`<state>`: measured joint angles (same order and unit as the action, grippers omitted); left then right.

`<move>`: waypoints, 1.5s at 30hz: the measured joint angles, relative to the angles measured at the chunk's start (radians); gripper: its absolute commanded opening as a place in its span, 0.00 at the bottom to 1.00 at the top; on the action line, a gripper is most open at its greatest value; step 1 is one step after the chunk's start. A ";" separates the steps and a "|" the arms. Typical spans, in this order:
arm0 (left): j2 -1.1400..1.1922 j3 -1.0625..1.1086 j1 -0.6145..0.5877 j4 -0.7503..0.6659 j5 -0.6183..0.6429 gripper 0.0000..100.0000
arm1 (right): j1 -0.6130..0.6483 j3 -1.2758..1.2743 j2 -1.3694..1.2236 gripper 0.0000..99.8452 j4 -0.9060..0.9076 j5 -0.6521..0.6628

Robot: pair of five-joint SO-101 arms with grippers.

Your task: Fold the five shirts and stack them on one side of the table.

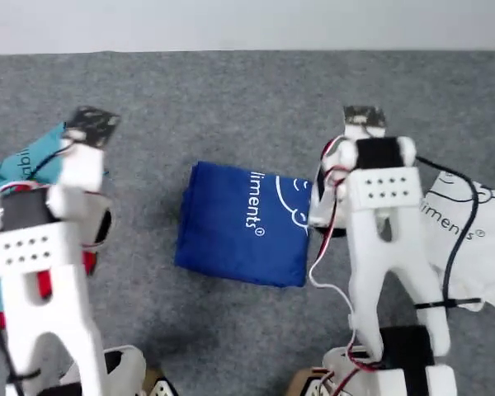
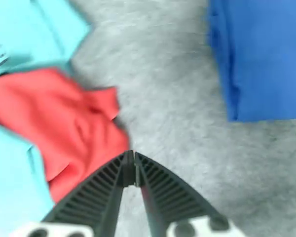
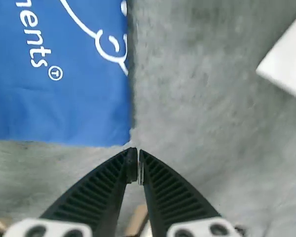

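Plainly pinched tip to tip at the left gripper (image 2: 133,170), with nothing between. Hangs over bare grey table (image 2: 187,123), just beside a crumpled red shirt (image 2: 64,123) heaped on a teal shirt (image 2: 39,29). Same at the right gripper (image 3: 138,168): closed on nothing, poised just off a corner of the folded blue shirt (image 3: 59,74), with a white shirt (image 3: 286,64) off to the other side. Mid-table for the blue one, a neat rectangle between the arms; red and teal at the left edge, white spread at the right. Likely light, limp cloth, quick to sag or fall open. Best pinched at a hem or shoulder corner; on the folded one, along the thick folded edge, all layers together.
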<state>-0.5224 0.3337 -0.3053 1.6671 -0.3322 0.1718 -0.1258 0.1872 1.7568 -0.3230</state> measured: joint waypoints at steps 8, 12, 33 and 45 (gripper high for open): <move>-0.054 0.051 -0.178 0.012 -0.051 0.01 | 0.133 -0.173 0.006 0.18 -0.118 -0.250; -0.064 0.071 -0.256 0.012 -0.089 0.01 | 0.244 -0.256 0.006 0.37 -0.245 -0.344; -0.064 0.071 -0.407 0.012 -0.172 0.01 | 0.339 -0.209 -0.457 0.17 -0.554 -0.488; -0.064 0.071 -0.407 0.012 -0.173 0.01 | 0.331 -0.121 -0.514 0.01 -0.459 -0.457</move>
<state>-0.5869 0.4043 -0.7119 1.6794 -0.5056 0.5033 -0.2470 -0.3268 1.2981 -0.7802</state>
